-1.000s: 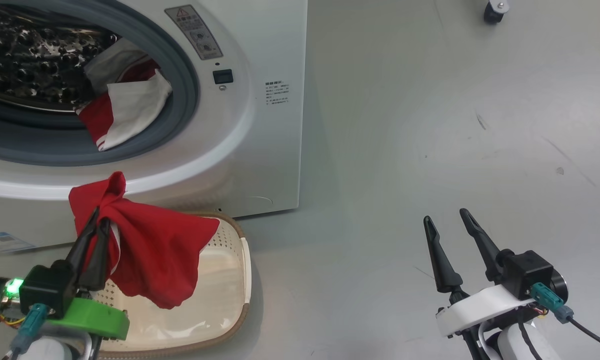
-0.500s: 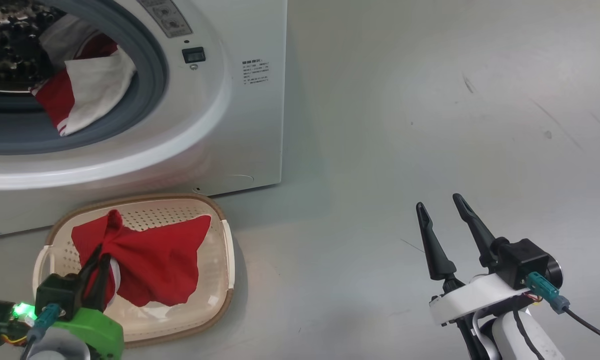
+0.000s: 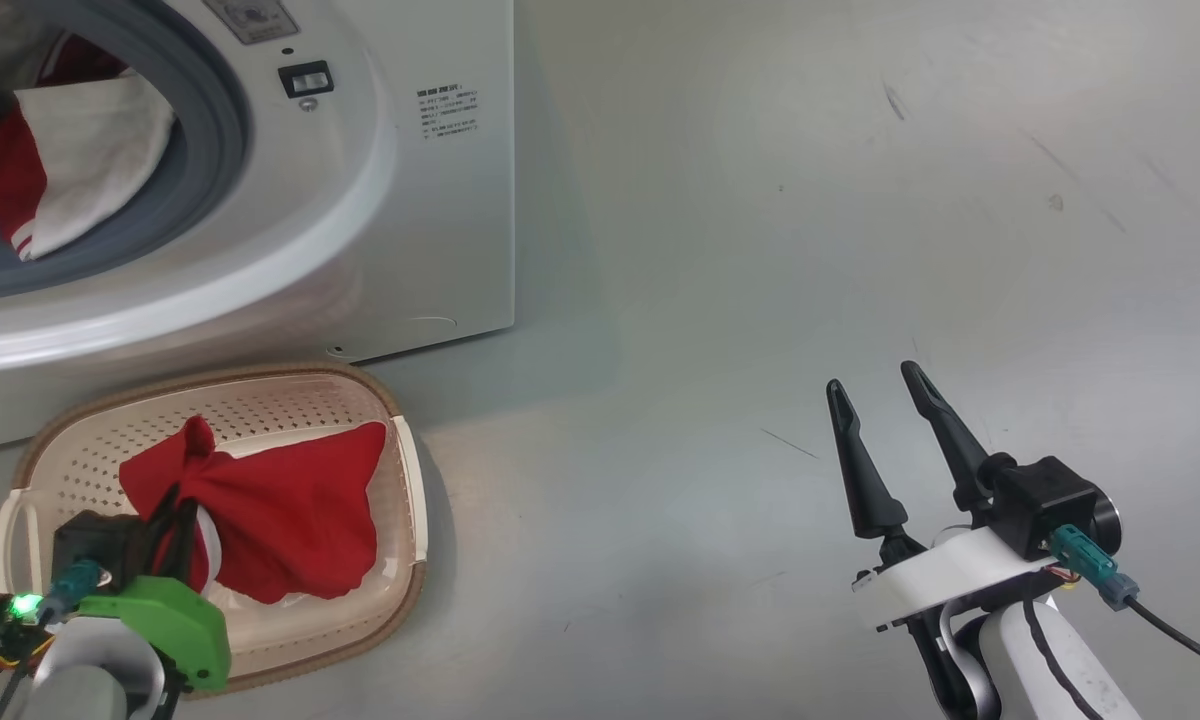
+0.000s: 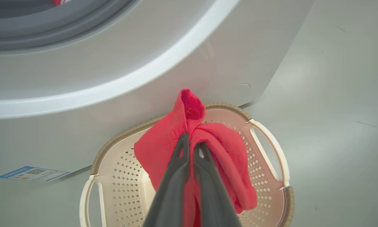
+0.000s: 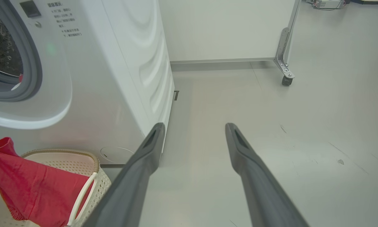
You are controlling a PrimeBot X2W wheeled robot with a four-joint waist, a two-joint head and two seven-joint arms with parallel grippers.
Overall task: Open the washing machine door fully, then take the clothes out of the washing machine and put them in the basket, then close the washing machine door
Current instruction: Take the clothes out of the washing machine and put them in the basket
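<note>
The white washing machine [image 3: 410, 200] stands at upper left, its grey-rimmed drum mouth uncovered; the washing machine door is out of view. Red and white clothes [image 3: 60, 160] hang over the drum's lip. On the floor in front sits the cream basket [image 3: 402, 470]. My left gripper [image 3: 175, 520] is shut on a red garment [image 3: 290, 500], which hangs down into the basket. In the left wrist view the closed fingertips [image 4: 184, 142] pinch the red garment [image 4: 226, 151] over the basket [image 4: 271, 151]. My right gripper [image 3: 872, 385] hovers open and empty over the floor at lower right, its fingers [image 5: 151, 142] spread wide.
Grey floor [image 3: 760, 250] stretches to the right of the machine and basket. A metal frame leg on a caster [image 5: 286, 78] stands by the white wall [image 5: 226, 28] far behind. A blue label [image 4: 31, 173] sits low on the machine's front.
The head camera has shifted, sliding the machine up and left. My left gripper has come down with the red garment, from above the basket into it. The right gripper stays open.
</note>
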